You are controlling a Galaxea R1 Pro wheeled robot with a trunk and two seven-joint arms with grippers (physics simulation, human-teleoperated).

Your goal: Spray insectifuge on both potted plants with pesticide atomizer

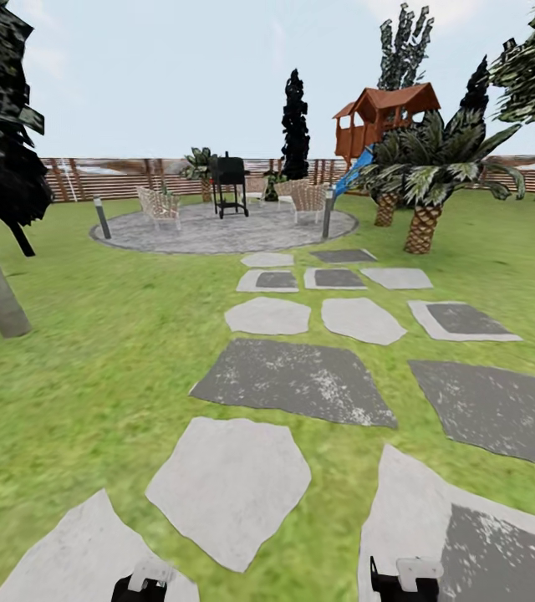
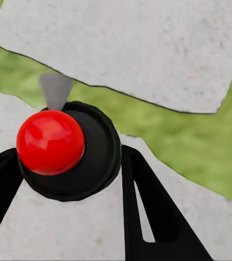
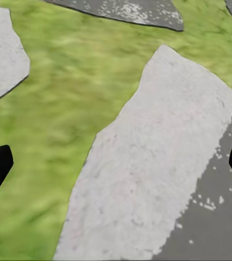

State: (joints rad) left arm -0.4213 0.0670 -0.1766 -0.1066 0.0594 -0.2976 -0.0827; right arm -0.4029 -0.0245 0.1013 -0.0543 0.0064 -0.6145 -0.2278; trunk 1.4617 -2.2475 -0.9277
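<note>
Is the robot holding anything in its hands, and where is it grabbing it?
The left gripper holds the spray bottle by its round dark body, fingers on either side, seen end-on with the red part facing the camera. The right gripper is open and empty above a stepping stone.

Grey stepping stones (image 1: 292, 380) across lawn (image 1: 92, 368), round patio (image 1: 217, 230), wooden fence (image 1: 117, 177)

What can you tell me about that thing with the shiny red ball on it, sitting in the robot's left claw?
It appears to be the pesticide atomizer, seen end-on from the left wrist camera: a round black body topped by a glossy red ball, with a small pale grey wedge poking out beside it. It looks like smooth plastic. It sits between the black fingers of the left claw, held above a pale stepping stone and grass. Its slim body is hidden.
</note>
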